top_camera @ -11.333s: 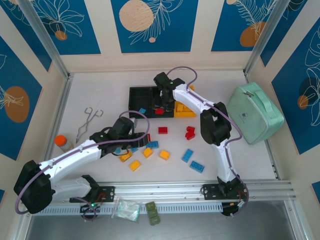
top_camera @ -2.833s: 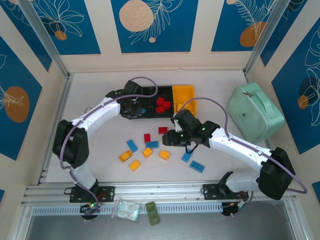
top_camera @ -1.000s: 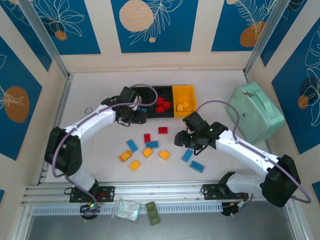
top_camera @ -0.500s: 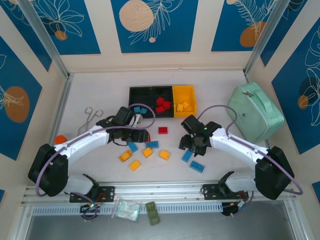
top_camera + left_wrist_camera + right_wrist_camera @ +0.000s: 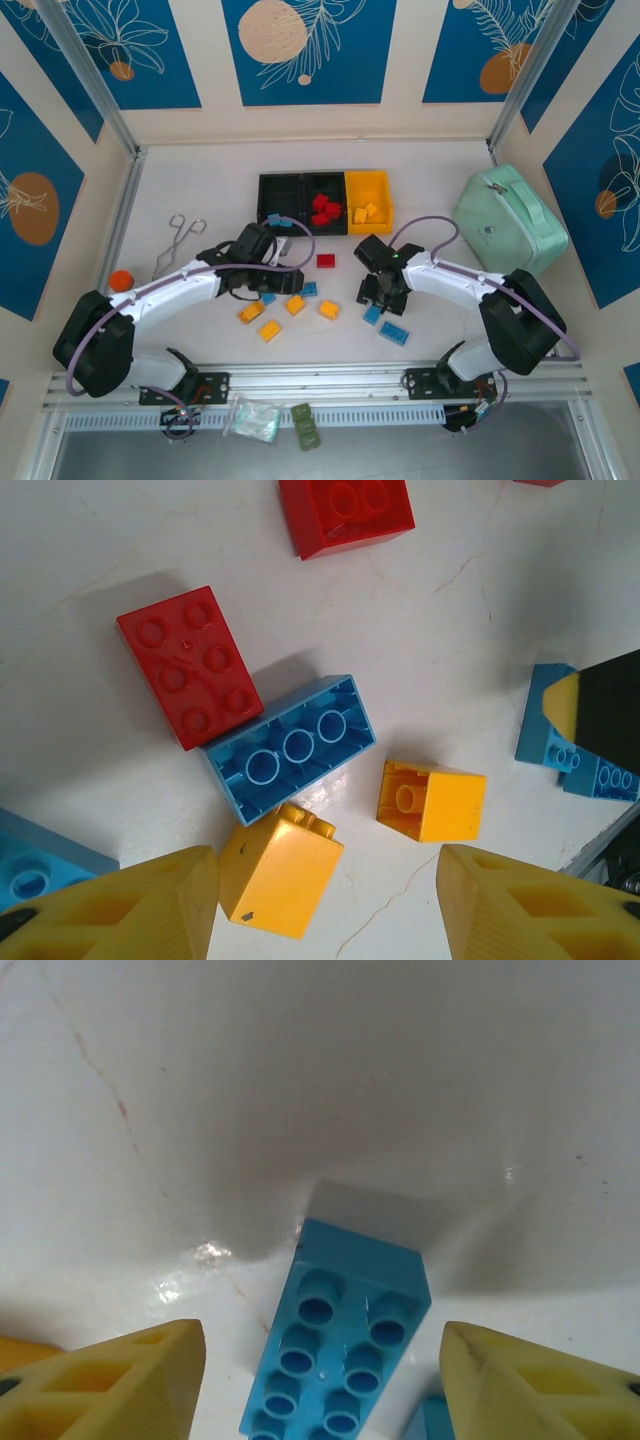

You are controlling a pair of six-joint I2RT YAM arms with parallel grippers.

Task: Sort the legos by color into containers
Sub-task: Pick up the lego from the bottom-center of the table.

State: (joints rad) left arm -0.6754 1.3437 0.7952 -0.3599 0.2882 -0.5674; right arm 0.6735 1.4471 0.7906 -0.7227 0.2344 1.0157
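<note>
The left tool (image 5: 320, 905), released and empty, hovers over loose legos (image 5: 329, 309) at 6 o'clock of the containers (image 5: 262, 200) — a yellow brick (image 5: 280, 870) lies between its tips. The right tool (image 5: 320, 1380), also released, straddles a light-blue brick (image 5: 340, 1350) that is cut off at the frame's 6 o'clock edge; whether it touches cannot be told.

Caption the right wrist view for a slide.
Open right gripper straddles a studs-up light blue lego on the white table.
</note>
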